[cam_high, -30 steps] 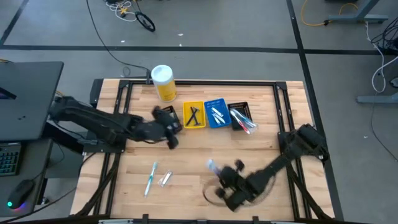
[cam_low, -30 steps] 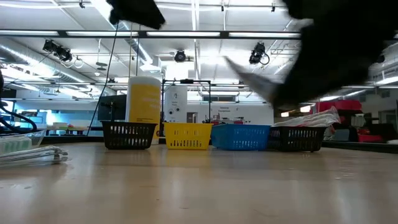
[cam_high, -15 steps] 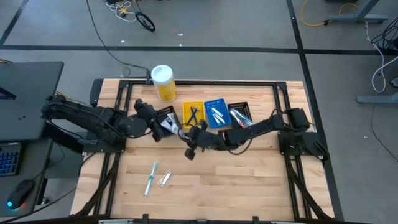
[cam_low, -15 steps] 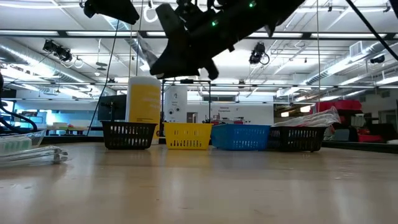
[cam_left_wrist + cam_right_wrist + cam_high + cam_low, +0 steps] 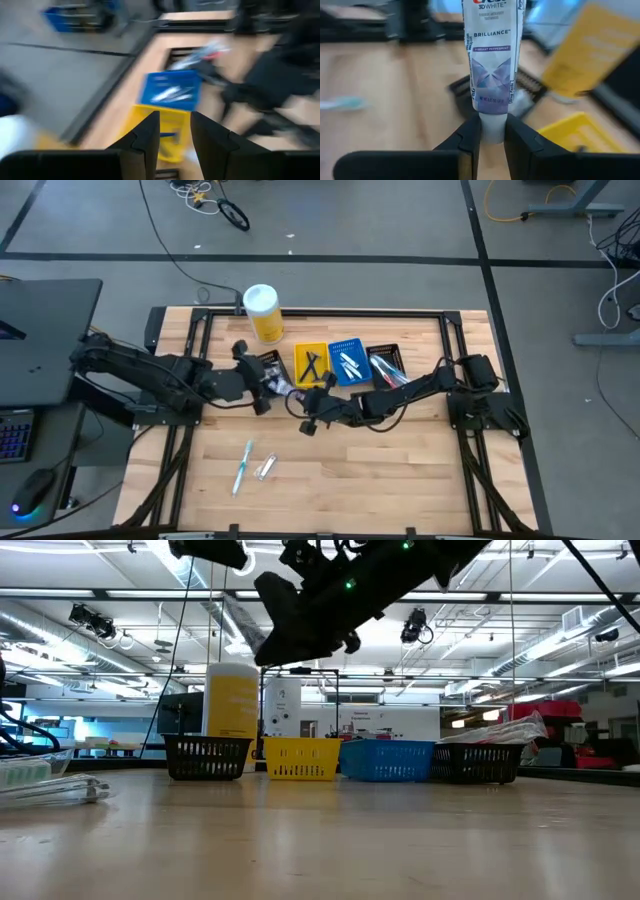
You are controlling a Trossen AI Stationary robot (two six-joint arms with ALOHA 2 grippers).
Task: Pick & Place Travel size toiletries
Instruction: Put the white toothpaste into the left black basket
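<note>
My right gripper [image 5: 301,404] hangs above the table's middle, shut on a white toothpaste tube [image 5: 492,55] with purple print. My left gripper [image 5: 175,131] is open and holds nothing. It hovers just left of the tube, over the left black bin [image 5: 268,364], and faces the yellow bin [image 5: 162,132] and the blue bin [image 5: 171,90]. A teal toothbrush [image 5: 241,468] and a small clear item [image 5: 266,468] lie flat on the table near its front edge. In the low view both arms show only as dark shapes at the top. My right gripper pinches the tube's cap end [image 5: 492,126] between its two fingers. The fingers come from the table's right side, slanting a little downward. The tube sticks out past the fingertips in line with them and is lifted clear of the table.
Along the far edge stand the left black bin, a yellow bin [image 5: 312,365], a blue bin [image 5: 348,362] and a second black bin [image 5: 388,368], all with items in them. A large yellow canister [image 5: 262,313] with a white lid stands behind them at the left.
My right gripper has swung with the tube from the table's near edge up and toward the far left, to the middle in front of the bins. It rolled on the way and is still moving. My left gripper has shifted a little beside the left black bin.
</note>
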